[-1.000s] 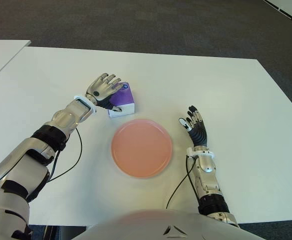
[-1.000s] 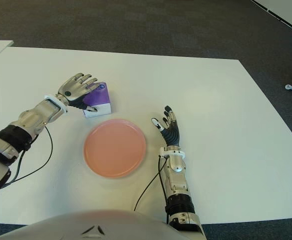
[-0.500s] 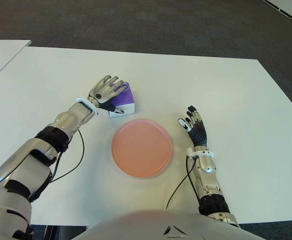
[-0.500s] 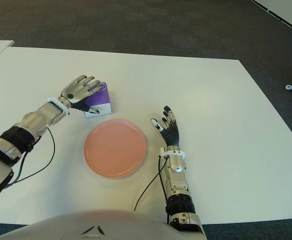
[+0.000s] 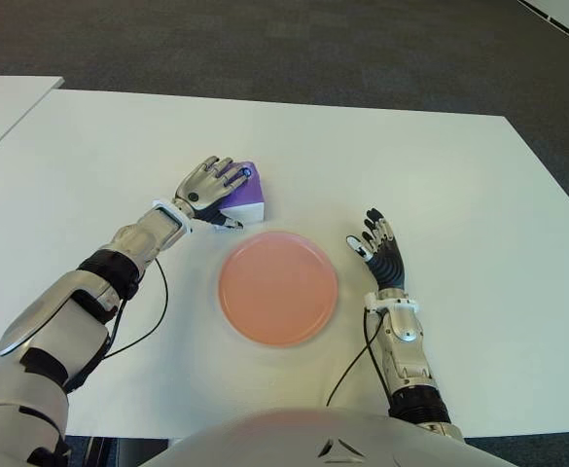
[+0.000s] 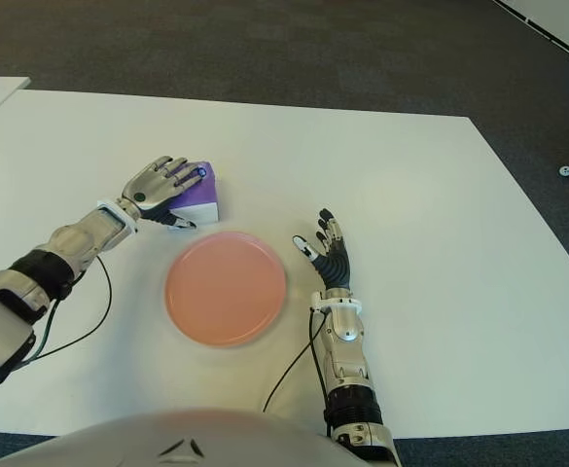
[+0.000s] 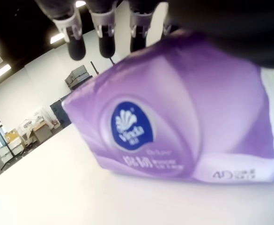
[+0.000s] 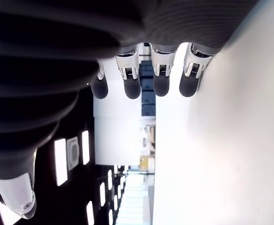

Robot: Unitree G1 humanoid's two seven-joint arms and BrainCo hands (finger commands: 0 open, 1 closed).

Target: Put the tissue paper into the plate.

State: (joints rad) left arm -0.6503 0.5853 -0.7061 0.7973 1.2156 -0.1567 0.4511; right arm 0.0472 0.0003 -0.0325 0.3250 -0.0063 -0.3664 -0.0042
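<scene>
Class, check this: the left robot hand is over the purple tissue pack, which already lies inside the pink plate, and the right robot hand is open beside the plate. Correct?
Not quite. The eye views show the purple tissue pack on the white table, just beyond the pink plate, not inside it. The rest holds: the left robot hand is over the pack, and the right robot hand is open beside the plate.

The tissue paper pack wears a smooth, glossy purple plastic film with a white printed band low on its side; the plate looks like matt pink plastic, smooth and even; the worktop is plain, matt white; the left hand shows brushed silver metal with dark rubbery pads; the right hand is ribbed black; the floor beyond the far edge is dark, rough carpet.
</scene>
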